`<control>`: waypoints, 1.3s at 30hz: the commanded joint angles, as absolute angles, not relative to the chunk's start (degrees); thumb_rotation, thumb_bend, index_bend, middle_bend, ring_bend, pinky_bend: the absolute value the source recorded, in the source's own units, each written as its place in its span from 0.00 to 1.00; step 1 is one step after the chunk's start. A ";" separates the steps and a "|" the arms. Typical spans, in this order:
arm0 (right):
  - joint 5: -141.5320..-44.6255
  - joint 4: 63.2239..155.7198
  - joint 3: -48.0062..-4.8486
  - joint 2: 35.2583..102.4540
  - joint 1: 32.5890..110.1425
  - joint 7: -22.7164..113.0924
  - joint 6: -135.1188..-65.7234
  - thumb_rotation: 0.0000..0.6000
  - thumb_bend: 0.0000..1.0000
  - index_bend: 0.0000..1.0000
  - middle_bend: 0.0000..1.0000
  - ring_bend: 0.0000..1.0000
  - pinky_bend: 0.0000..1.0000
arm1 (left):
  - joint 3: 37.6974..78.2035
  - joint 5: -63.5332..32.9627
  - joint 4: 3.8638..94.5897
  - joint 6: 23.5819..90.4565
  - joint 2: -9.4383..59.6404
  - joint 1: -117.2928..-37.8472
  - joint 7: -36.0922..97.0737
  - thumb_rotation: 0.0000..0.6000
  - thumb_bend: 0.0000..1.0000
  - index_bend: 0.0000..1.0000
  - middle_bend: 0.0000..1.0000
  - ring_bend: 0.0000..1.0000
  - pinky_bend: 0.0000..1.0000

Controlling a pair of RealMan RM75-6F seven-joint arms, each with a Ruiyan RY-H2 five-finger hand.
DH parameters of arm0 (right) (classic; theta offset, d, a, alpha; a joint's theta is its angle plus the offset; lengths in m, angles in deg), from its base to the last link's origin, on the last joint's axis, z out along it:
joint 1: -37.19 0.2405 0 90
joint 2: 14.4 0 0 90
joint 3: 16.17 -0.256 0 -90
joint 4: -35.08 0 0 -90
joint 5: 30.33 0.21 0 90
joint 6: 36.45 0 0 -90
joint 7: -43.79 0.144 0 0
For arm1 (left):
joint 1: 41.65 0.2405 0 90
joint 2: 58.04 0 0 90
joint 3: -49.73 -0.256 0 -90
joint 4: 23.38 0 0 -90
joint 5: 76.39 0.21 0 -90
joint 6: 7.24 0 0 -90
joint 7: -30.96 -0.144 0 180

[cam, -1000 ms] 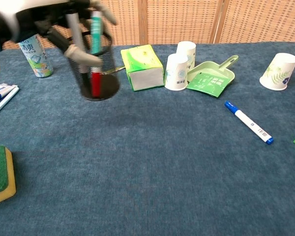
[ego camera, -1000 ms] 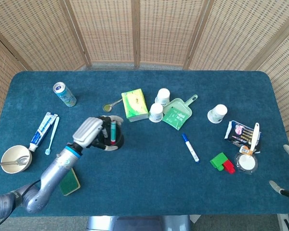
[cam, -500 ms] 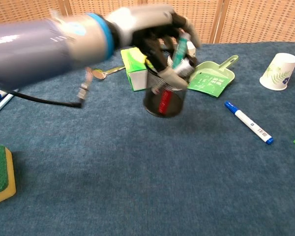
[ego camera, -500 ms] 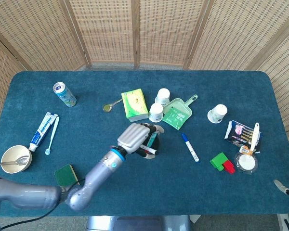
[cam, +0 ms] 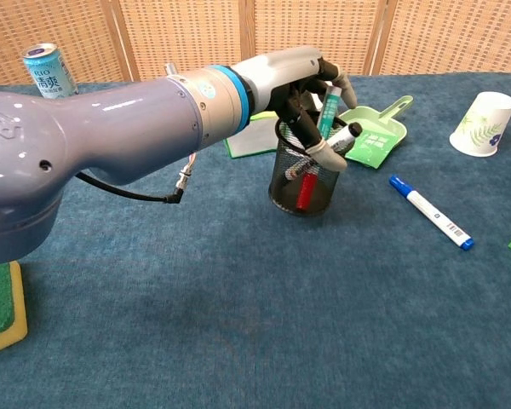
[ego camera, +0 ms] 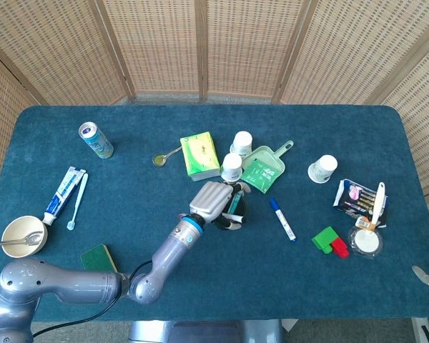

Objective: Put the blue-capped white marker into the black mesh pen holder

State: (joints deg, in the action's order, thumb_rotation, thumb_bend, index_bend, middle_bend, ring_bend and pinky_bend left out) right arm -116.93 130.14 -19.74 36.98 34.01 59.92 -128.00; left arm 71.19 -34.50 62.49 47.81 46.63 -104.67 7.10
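Black mesh pen holder (cam: 302, 183) now sits at mid-frame in the chest view, moved over from the left side near the can a second ago; left hand (cam: 298, 81) grips its rim, fingers (cam: 322, 153) wrapped over the near edge and around the top. Judgement: holder has been brought close to the marker, so the drop-in path is short; the marker itself is not yet picked. Blue-capped white marker (cam: 430, 212) lies flat on the blue worktop (cam: 238, 324), right of the holder and apart from it, untouched; head view shows the same, marker (ego camera: 282, 219) just right of the holder (ego camera: 232, 211). Right hand is barely in view, a sliver at the lower right edge of the head view, so its fingers cannot be told. Holder contents: a red pen (cam: 304, 189) low inside, a green marker (cam: 325, 111) and a black-tipped pen (cam: 345, 136) sticking out above the rim. Other containers: green dustpan (cam: 370, 135) behind the holder, paper cup (cam: 481, 123) at far right tilted, a green packet in the dustpan, nothing seen in the cup; bowl (ego camera: 23, 236) at lower left of the head view holds a spoon.
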 commanded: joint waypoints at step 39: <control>-117.27 130.26 -19.74 36.82 33.73 60.54 -128.40 1.00 0.00 0.08 0.00 0.00 0.00 | 62.82 -25.53 84.42 57.12 23.80 -92.57 3.31 1.00 0.03 0.00 0.00 0.00 0.00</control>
State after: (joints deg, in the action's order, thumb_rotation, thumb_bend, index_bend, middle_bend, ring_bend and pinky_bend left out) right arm -117.23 130.22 -19.76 36.78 33.74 60.64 -128.38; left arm 65.23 -25.57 77.65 54.29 31.20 -95.99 6.83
